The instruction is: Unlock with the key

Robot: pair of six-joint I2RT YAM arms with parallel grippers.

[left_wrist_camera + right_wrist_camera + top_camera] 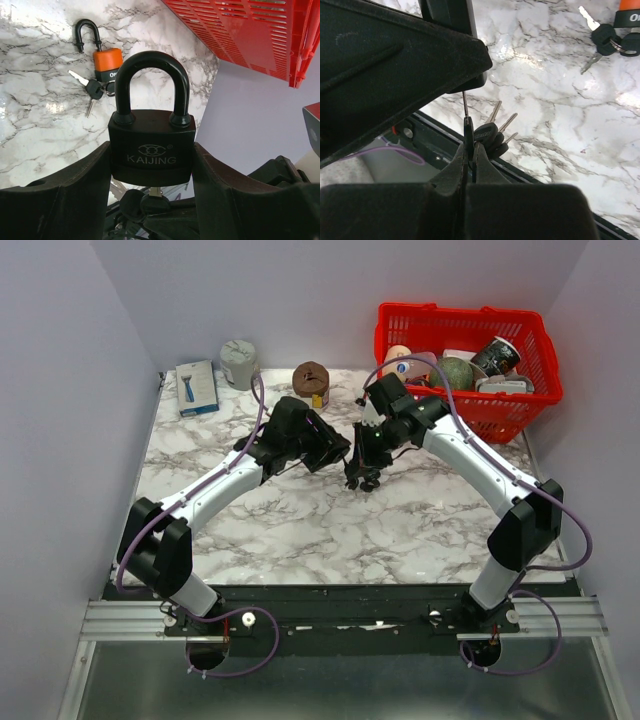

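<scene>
Left jaws grip padlock [151, 145], key [468, 132] beneath.

Mid-table: padlock [151, 145] sits between left gripper [152, 160] fingers, key [468, 131] under it in right gripper [471, 152]. Second padlock [106, 62] on table [300, 530] behind. Basket [460, 312] back right.

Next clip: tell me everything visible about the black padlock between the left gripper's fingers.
The black padlock is matte, seemingly rubber-coated, with KAIJING and a logo embossed on its squarish body. Its thick curved shackle looks shut, both legs seated. The left gripper clamps the body's sides, shackle pointing away from the wrist, above the marble table. A key, pinched by the right gripper, meets its underside.
</scene>
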